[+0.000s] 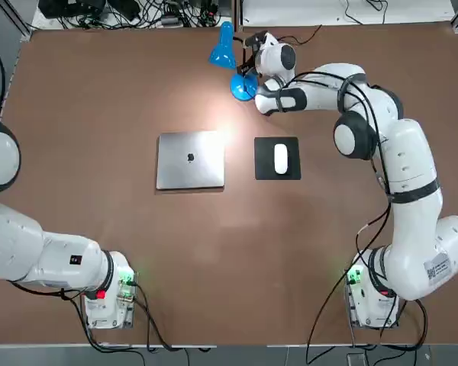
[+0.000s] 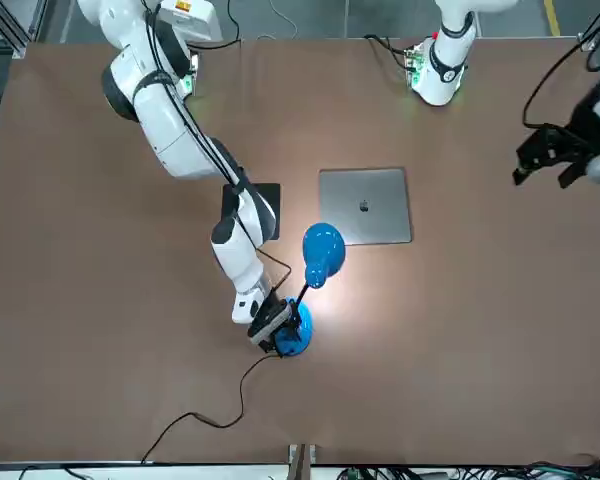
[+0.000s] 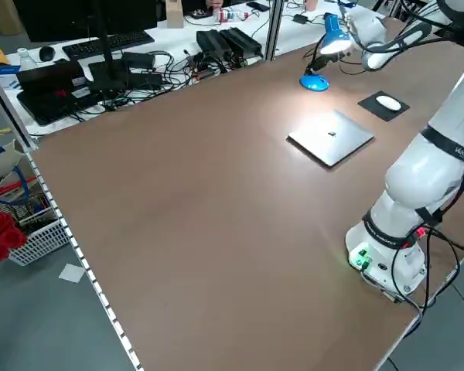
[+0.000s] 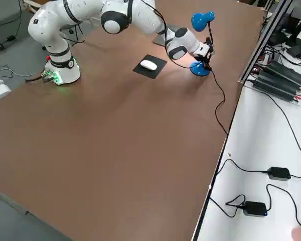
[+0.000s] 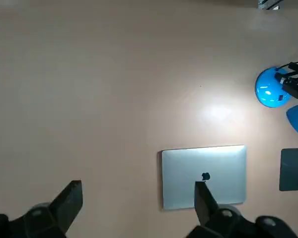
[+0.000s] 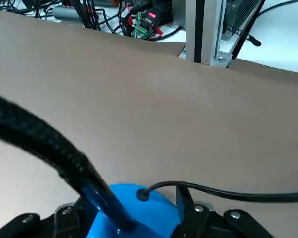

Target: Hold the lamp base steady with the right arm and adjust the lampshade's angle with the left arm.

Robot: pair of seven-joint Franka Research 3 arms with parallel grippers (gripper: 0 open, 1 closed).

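At the far side of the brown surface (image 1: 290, 252), slightly right of the silver laptop (image 1: 191, 160), the lamp's glossy blue round base (image 1: 243, 88) sits flat. A thin black gooseneck stem (image 6: 44, 144) rises from it and carries the bright blue cone-shaped lampshade (image 2: 323, 250) above the surface, off to the side of the disc.

Close over the base is the right hand (image 6: 126, 210), black and two-fingered, at the end of its white jointed arm (image 1: 412, 160). Its fingers stand apart, on either side of part of the disc and the foot of the stem; whether either one touches cannot be told.

Farther out, the left hand (image 5: 139, 198), also black, hangs over the left part of the surface, well apart from the lamp, its fingers wide with nothing between them.

The task looks to be at its opening stage: the steadying hand is in place, but a firm hold is not evident. Left to do, as I judge it, are securing the base, bringing the left hand across to the shade, and adjusting its angle.
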